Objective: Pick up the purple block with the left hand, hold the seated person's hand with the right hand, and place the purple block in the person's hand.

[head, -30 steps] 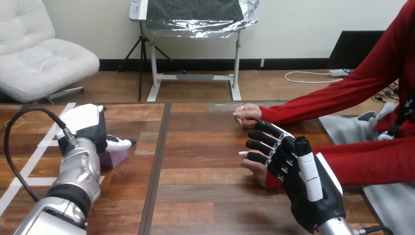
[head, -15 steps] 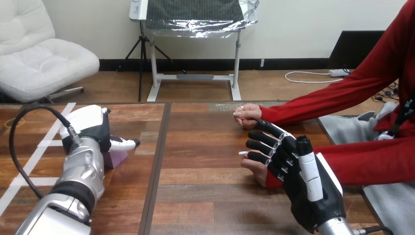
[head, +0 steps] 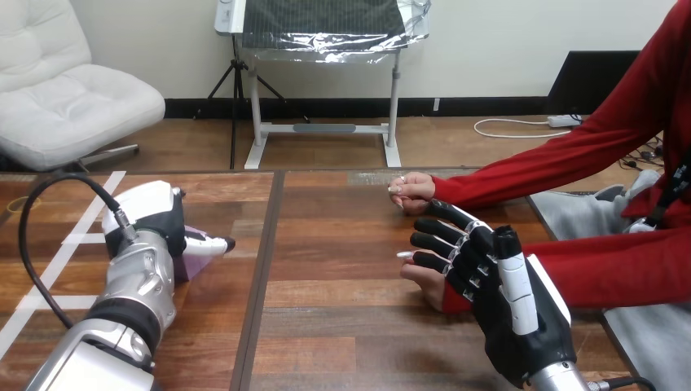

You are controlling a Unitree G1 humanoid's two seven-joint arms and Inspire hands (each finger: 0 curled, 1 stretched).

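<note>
My left hand (head: 155,221) sat on the purple block (head: 195,261) at the left of the table (head: 326,326); couldn't tell if it had a grip. My right hand (head: 489,285) was mostly open over the person's hand (head: 422,281), right of centre. The person's other hand (head: 411,189) lay just beyond.

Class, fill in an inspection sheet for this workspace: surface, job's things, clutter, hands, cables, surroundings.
Surface: wooden table, with white tape lines at its left.
Job's things: purple block at the table's left, partly under the left hand.
Clutter: nothing seen.
Hands: left hand over the block, grip cannot be told. Right hand lies over the person's nearer hand, hold cannot be told.
Cables: a black one loops from the left arm, a white one lies on the floor at the back.
Surroundings: a person sits at the table's right; the person's farther hand rests on the table.
</note>
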